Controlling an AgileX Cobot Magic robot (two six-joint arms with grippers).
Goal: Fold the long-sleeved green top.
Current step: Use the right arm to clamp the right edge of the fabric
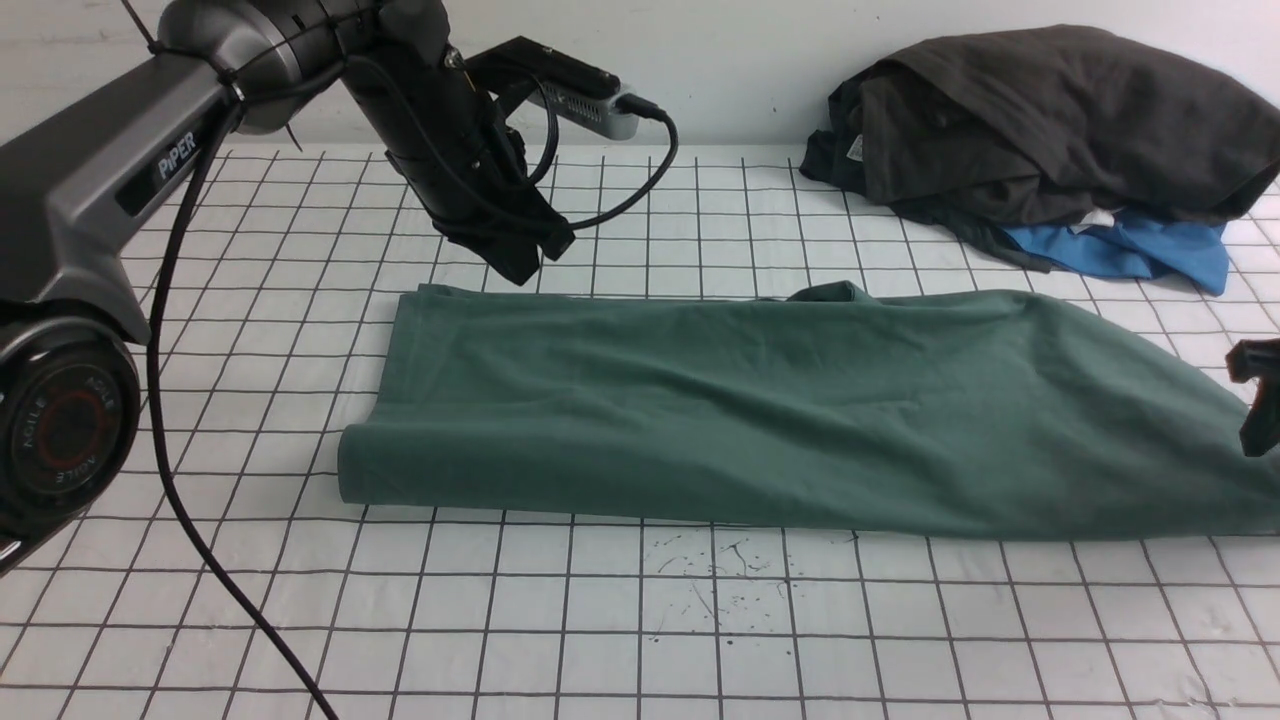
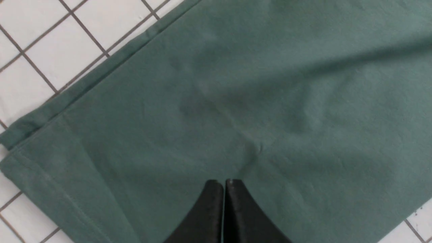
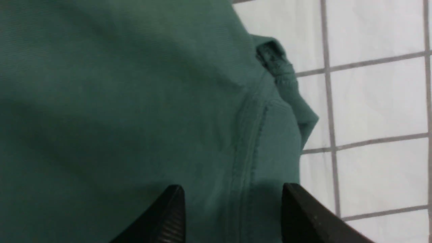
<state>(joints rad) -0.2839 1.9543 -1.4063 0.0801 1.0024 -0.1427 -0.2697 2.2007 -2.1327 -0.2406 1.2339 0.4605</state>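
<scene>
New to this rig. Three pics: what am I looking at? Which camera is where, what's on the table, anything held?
This is a robot with two arms, each ending in a pair of fingers. The wide picture comes from a camera between the arms, looking forward. The other two come from cameras on the left and right wrists, looking past the fingers.

On the gridded white table lies a green long-sleeved top, folded into a long band. At the far right, a pile of dark garments sits over a blue garment.

The left fingers are shut above the top and hold nothing that shows. The right fingers stand apart over a seam of the top, apparently not gripping it.
</scene>
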